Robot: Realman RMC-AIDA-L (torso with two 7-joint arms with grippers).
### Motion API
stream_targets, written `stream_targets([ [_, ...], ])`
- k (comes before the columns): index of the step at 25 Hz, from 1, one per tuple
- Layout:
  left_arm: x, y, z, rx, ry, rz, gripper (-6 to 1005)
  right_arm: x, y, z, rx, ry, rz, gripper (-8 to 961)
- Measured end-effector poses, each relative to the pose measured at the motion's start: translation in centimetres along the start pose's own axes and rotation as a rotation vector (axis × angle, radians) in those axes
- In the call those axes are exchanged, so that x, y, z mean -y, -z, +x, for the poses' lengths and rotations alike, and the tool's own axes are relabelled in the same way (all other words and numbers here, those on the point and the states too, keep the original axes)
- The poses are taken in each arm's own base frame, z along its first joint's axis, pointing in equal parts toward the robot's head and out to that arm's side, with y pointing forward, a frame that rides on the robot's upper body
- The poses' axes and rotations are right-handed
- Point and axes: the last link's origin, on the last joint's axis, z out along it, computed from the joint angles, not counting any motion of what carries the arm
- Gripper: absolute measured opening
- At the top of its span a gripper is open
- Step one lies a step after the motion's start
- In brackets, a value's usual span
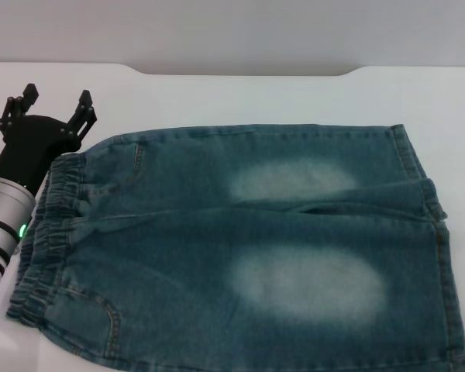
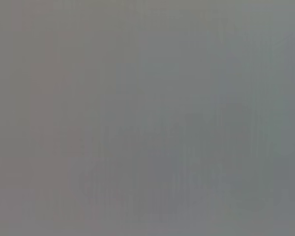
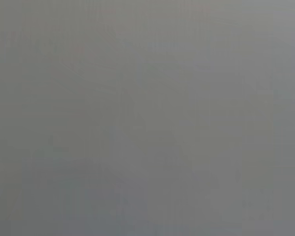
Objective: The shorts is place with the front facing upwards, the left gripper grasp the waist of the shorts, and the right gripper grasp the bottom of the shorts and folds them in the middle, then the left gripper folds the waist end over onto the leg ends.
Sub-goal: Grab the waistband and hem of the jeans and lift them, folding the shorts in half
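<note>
The shorts [image 1: 248, 248] lie spread flat on the white surface [image 1: 240, 97], waist [image 1: 46, 232] to the robot's left, leg ends [image 1: 438, 232] to its right. The left end effector [image 1: 54, 108] hovers by the waist's far corner, prongs spread, holding nothing; the right one is out of sight. The denim looks soft, floppy and fairly heavy, so I'd pinch the thick gathered waistband and the stitched hems.
</note>
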Motion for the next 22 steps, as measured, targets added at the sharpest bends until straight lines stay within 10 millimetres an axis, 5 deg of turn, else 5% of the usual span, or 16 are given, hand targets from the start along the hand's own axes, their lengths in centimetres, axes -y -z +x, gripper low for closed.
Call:
stream_targets([
  [15,-0.3,0.4,0.3,-0.009,0.001,-0.025,847,0.0,0.2,-0.3,0.001,-0.04,0.02,579],
  [22,-1.1,-2.4,2.5,0.043,-0.027,-0.102,847,2.0,-3.0,-0.8,-0.068,-0.135,0.005,571],
])
